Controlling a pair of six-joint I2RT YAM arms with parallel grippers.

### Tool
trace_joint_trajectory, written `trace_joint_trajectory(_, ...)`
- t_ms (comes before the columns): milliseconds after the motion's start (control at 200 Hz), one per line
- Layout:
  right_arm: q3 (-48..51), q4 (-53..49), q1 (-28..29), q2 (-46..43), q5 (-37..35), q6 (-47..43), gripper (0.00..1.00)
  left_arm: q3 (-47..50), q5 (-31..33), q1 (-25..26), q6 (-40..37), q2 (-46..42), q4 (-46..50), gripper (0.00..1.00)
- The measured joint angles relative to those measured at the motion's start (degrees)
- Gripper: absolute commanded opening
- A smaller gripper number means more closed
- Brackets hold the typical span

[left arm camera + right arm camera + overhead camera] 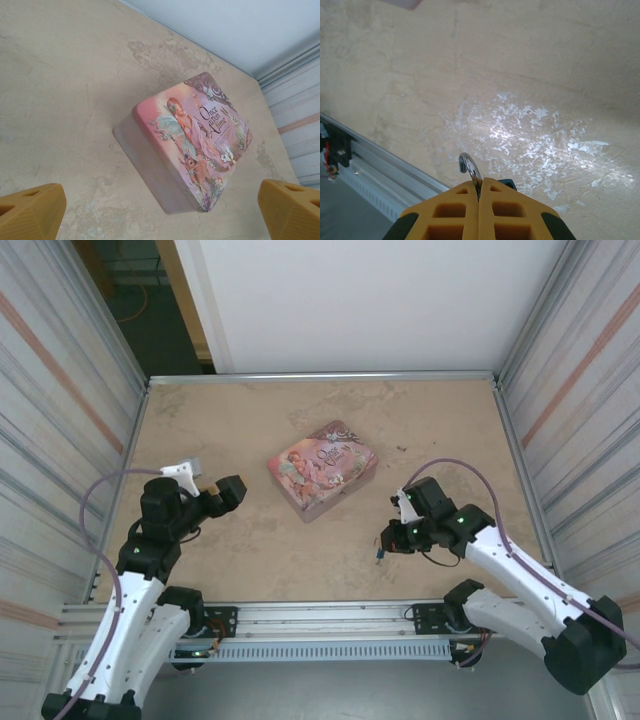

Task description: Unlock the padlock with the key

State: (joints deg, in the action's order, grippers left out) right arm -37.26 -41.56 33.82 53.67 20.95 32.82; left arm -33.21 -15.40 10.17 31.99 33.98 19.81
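My right pincer (pixel 480 189) pinches the tiny blue-bodied padlock (pixel 470 167) by its metal shackle, which pokes out just in front of it. My left pincer (pixel 161 212) stands spread, a pink illustrated tin box (pixel 190 145) on the counter (pixel 60 100) just ahead.

White links (pixel 130 640), black joints (pixel 160 505), lilac cables (pixel 92 502); orange-yellow pads (pixel 450 215) on left claw (pixel 161 212) and right claw (pixel 480 190).

The left end effector (pixel 160 212) hangs with fingers spread wide; the right end effector (pixel 480 192), arm bent low, pinches the padlock (pixel 468 166) between closed fingers.
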Motion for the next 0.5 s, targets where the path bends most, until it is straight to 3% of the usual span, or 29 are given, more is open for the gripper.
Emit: trace_joint_trajectory(501, 2.0, 7.4, 2.8, 10.5, 1.4, 0.2, 0.0, 0.5, 0.3, 0.0, 0.0, -0.9, 0.1, 0.99)
